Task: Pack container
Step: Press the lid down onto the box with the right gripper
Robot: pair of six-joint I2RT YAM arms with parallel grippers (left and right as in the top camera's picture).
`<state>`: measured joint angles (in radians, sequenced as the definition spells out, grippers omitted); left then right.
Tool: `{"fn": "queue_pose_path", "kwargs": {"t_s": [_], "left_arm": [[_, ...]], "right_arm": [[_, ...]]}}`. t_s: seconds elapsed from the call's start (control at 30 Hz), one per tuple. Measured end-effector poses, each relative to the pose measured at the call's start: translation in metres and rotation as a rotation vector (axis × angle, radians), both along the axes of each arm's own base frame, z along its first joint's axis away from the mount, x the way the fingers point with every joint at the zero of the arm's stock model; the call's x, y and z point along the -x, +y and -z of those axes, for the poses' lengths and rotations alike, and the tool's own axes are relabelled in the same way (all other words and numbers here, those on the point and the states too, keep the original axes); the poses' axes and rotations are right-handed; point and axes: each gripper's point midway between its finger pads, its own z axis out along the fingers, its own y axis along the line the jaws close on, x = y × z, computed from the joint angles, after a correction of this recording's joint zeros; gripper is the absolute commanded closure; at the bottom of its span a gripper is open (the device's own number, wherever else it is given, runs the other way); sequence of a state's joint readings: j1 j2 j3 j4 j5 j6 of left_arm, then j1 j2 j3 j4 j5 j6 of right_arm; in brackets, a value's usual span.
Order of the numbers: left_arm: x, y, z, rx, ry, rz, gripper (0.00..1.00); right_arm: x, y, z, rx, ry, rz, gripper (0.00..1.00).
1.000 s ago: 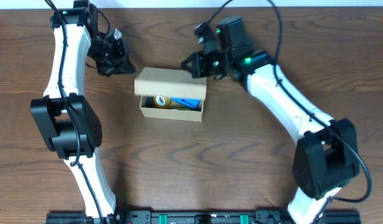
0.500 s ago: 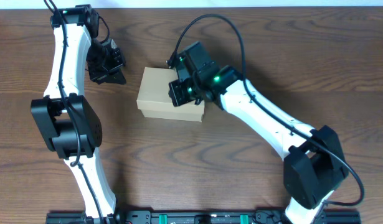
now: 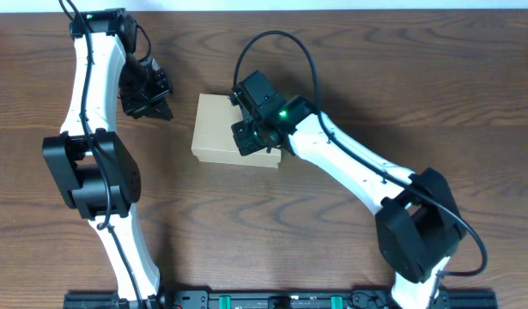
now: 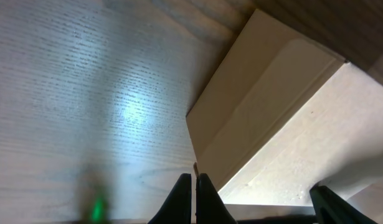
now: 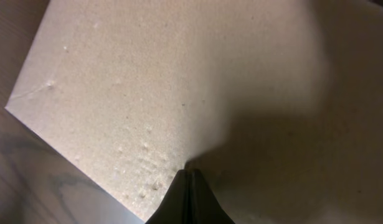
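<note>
1. Box (image 3: pixel 216 129) sits on the surface (image 3: pixel 435 69), centre-left of the overhead frame, slightly skewed, lid down flat.
2. Right fingers (image 3: pixel 251 137) are clenched tip to tip, grasping nothing. They press down on the lid's right part. The right wrist view shows the tips (image 5: pixel 188 196) against plain cardboard.
3. Left fingers (image 3: pixel 156 107) are also clenched and empty, upper left of the box. In the overhead view they are near it but apart. In the left wrist view the tips (image 4: pixel 191 205) hang over the surface by a box corner.
4. Risk: the lid looks held down by pressure only, with no tuck or latch visible, so it will likely spring up once the right fingers lift.
5. Risk: the push is off-centre toward the right edge with nothing bracing the left side, so the box could slide or twist further.
6. Risk: pressing too hard could dent the thin lid.
7. Contents: hidden under the shut lid, cannot tell what is inside or how full it is.
</note>
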<state>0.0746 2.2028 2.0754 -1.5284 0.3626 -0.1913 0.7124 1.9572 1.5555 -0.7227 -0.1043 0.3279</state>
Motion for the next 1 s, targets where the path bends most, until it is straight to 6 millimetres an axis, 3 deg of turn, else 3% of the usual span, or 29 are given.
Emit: {"fn": "queue_pose_path", "kwargs": {"t_s": [0.3, 0.43, 0.47, 0.5, 0.53, 0.57, 0.63, 0.67, 0.9, 1.0], "left_arm": [[0.003, 0.004, 0.000, -0.023, 0.016, -0.006, 0.95], [-0.003, 0.005, -0.010, -0.030, -0.015, -0.008, 0.94], [-0.005, 0.005, -0.015, -0.031, -0.031, -0.007, 0.91], [-0.009, 0.005, -0.022, -0.032, -0.054, -0.003, 0.83], [-0.012, 0.005, -0.029, -0.033, -0.075, 0.002, 0.72], [-0.014, 0.005, -0.037, -0.034, -0.094, 0.001, 0.58], [-0.019, 0.006, -0.048, -0.035, -0.133, 0.007, 0.17], [-0.023, 0.006, -0.054, -0.037, -0.157, 0.008, 0.04], [-0.034, 0.001, -0.080, -0.011, -0.247, -0.013, 0.04], [-0.035, -0.011, -0.086, 0.068, -0.261, -0.008, 0.05]], "right_arm": [[-0.002, 0.000, 0.000, 0.019, -0.018, -0.012, 0.99], [-0.003, -0.001, -0.004, 0.024, -0.038, -0.025, 0.99], [-0.003, -0.003, -0.005, 0.029, -0.045, -0.029, 0.87], [-0.004, -0.005, -0.007, 0.038, -0.058, -0.037, 0.58], [-0.004, -0.006, -0.010, 0.043, -0.067, -0.042, 0.10], [-0.004, -0.008, -0.015, 0.046, -0.082, -0.048, 0.01], [-0.003, -0.010, -0.026, 0.040, -0.106, -0.057, 0.01], [-0.003, -0.011, -0.035, 0.032, -0.125, -0.060, 0.01], [0.002, -0.026, -0.107, -0.023, -0.270, -0.047, 0.01], [0.009, -0.035, -0.123, -0.010, -0.304, -0.077, 0.01]]}}
